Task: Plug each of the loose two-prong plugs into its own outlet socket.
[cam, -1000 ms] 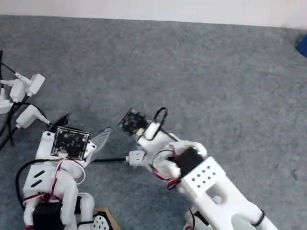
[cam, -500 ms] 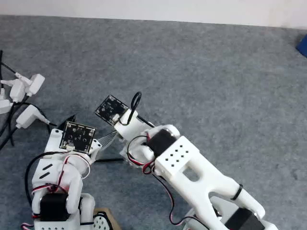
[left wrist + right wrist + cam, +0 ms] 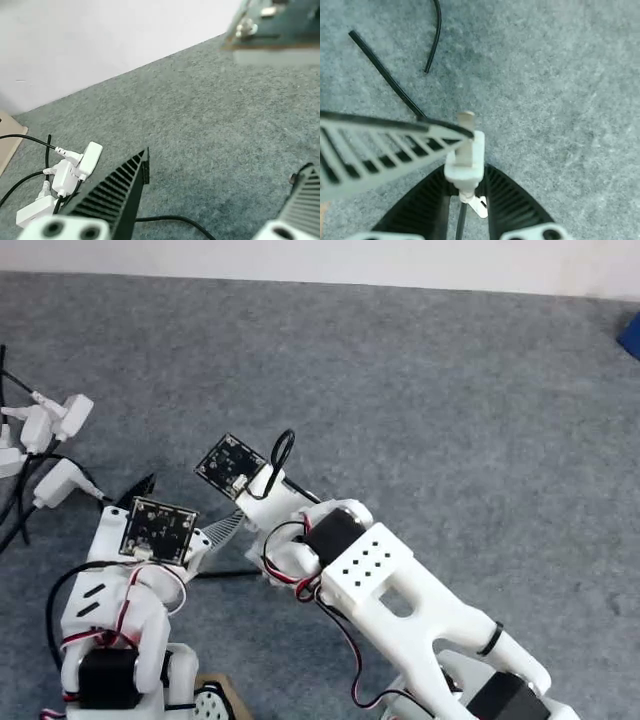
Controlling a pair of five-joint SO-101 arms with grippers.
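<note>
In the right wrist view my right gripper (image 3: 465,174) is shut on a white two-prong plug (image 3: 465,156), prongs pointing away from the camera. A ribbed finger (image 3: 380,145) of the left gripper crosses just in front of it. My left gripper (image 3: 227,162) is open with bare carpet between its fingers. In the high view the left gripper (image 3: 192,498) sits at the lower left, and the right arm (image 3: 345,550) leans in against it. A cluster of white outlet blocks and plugs (image 3: 50,422) lies at the far left, also seen from the left wrist as the cluster (image 3: 70,170).
Black cables (image 3: 20,505) run around the cluster at the table's left edge, and one black cable (image 3: 225,573) trails between the arms. A blue object (image 3: 632,335) sits at the far right edge. Grey carpet (image 3: 430,410) stretches across the back and right.
The right arm has swung left with the plug until its wrist sits beside the left gripper. Over the last half second both arms barely shifted.
</note>
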